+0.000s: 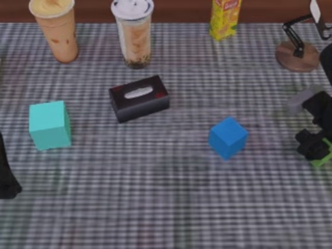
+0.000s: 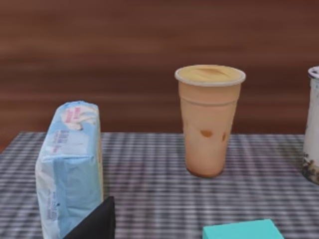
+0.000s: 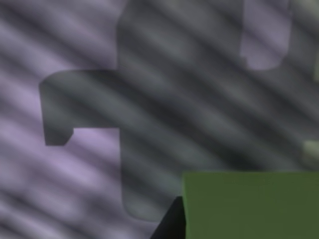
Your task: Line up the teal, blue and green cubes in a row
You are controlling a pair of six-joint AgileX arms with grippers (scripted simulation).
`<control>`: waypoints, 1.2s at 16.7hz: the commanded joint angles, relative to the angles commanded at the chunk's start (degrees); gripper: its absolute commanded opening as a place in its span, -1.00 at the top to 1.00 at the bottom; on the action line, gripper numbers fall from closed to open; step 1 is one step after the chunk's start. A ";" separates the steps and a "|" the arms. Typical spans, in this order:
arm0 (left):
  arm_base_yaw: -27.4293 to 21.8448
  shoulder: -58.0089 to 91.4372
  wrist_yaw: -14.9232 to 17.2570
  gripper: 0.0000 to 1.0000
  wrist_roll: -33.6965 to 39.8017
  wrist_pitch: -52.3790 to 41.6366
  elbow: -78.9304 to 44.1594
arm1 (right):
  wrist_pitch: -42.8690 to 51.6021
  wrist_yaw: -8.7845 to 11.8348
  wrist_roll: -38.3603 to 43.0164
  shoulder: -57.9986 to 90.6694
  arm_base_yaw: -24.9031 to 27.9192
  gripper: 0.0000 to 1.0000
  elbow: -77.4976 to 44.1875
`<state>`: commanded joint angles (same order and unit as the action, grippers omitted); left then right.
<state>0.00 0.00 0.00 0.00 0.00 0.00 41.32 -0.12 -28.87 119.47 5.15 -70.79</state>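
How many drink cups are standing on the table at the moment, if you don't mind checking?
2. The orange drink cup stands at the table's back left; the bubble tea cup stands just right of it, behind the tissue box. None appears hidden.

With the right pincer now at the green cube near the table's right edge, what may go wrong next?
1. The green cube lies at the table's right edge, mostly hidden under the right pincer; a poor grip may push it off.
2. The blue cube sits rotated, and the black box lies between it and the teal cube, so a row may end up crooked or bump the box.
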 joint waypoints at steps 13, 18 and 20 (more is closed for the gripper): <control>0.00 0.00 0.00 -1.00 0.00 0.00 0.00 | 12.98 0.93 0.57 -6.90 0.32 1.00 -6.90; 0.00 0.00 0.00 -1.00 0.00 0.00 0.00 | 16.08 0.90 0.56 -8.79 0.46 1.00 -8.86; 0.00 0.00 0.00 -1.00 0.00 0.00 0.00 | 15.97 0.92 0.75 -8.56 0.25 1.00 -8.75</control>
<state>0.00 0.00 0.00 0.00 0.00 0.00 57.28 0.80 -28.11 110.91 5.40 -79.54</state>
